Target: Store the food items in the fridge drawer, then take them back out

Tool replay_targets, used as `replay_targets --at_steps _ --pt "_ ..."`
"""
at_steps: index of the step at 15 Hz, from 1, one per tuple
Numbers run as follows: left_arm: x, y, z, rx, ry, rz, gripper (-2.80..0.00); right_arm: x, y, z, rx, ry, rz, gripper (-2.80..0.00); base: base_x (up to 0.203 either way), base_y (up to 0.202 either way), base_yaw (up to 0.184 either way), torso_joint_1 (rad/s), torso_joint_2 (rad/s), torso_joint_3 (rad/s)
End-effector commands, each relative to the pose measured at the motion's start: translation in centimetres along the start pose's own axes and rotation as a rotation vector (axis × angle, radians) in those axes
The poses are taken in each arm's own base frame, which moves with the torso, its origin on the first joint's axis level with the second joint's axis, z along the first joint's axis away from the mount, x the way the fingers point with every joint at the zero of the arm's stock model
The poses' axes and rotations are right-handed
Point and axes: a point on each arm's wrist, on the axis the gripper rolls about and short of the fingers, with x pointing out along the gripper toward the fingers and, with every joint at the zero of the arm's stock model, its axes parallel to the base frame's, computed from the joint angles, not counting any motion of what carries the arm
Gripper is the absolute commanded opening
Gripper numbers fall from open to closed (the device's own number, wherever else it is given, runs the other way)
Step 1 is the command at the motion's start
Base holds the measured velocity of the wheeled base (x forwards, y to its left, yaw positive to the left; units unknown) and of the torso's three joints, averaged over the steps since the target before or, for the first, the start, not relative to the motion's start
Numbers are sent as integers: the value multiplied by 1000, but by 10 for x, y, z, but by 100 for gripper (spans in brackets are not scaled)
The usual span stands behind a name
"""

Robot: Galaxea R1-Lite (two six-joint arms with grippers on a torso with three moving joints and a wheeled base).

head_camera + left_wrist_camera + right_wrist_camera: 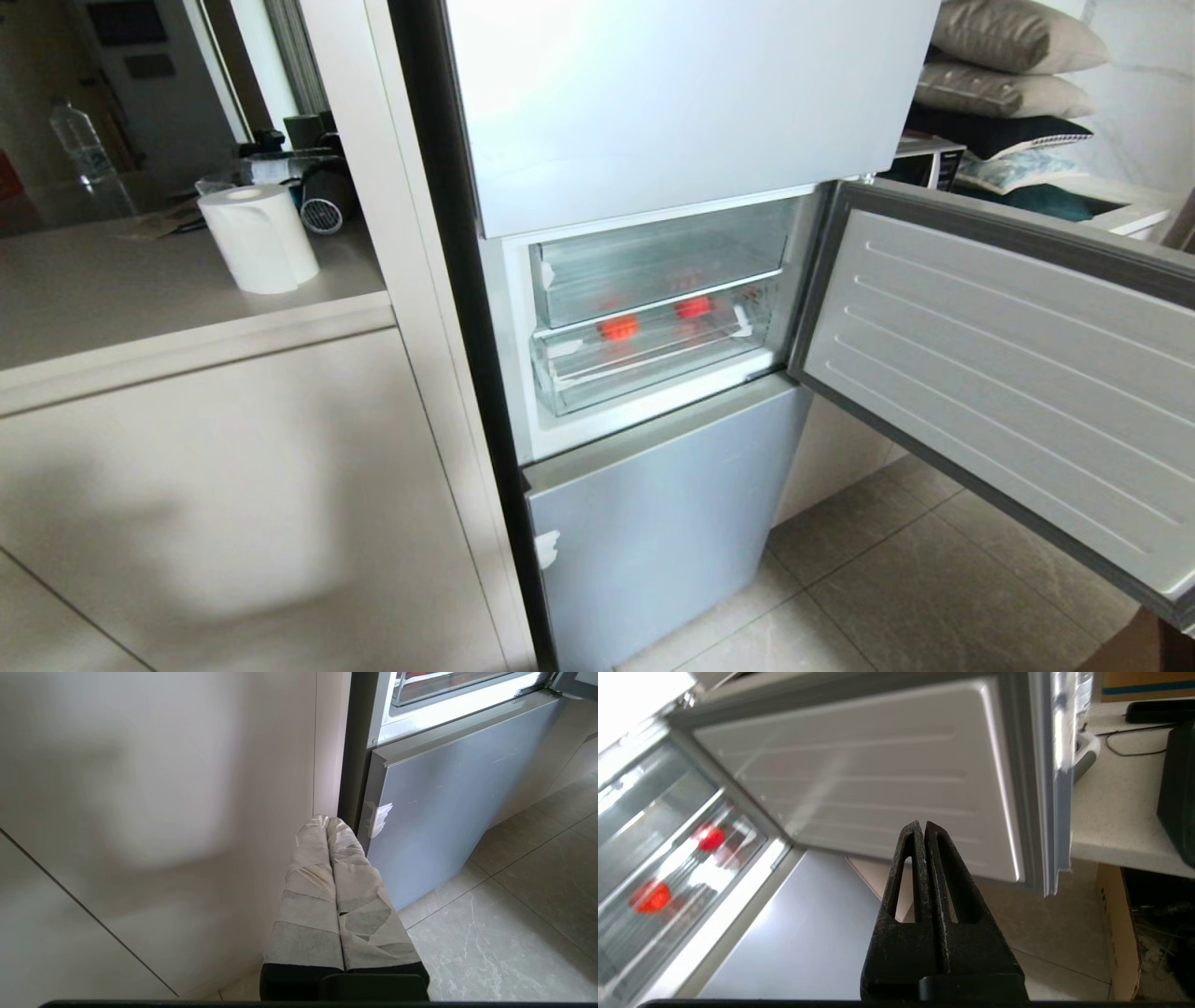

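Note:
The fridge's middle compartment stands open. Two round red food items (618, 327) (693, 307) lie behind the see-through front wall of the clear fridge drawer (644, 373), which is pushed in. In the right wrist view the same red fruits (650, 897) (710, 837) show through the drawer (626, 952). My right gripper (923, 823) is shut and empty; it hangs in front of the open door, off to the side of the drawer. My left gripper (327, 819), its fingers wrapped in white tape, is shut and empty, low by the cabinet beside the fridge. Neither gripper shows in the head view.
The compartment door (1008, 373) is swung wide to the right, over the tiled floor (915, 588). A second clear bin (653, 257) sits above the drawer. The lower fridge door (653, 523) is closed. A paper roll (257, 238) stands on the counter at left.

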Motion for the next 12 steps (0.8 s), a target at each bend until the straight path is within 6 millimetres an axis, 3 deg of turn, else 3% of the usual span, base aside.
replay_targets --at_steps 1,5,12 --pt "0 0 0 0 2 1 -280 34 -26 17 64 51 -69 -280 0 0 0 0 0 0" --pt "0 0 0 0 2 1 -280 53 -53 36 59 -56 -195 -280 0 0 0 0 0 0" --pt "0 0 0 0 2 1 -280 108 -120 34 107 -32 -321 -280 0 0 0 0 0 0"
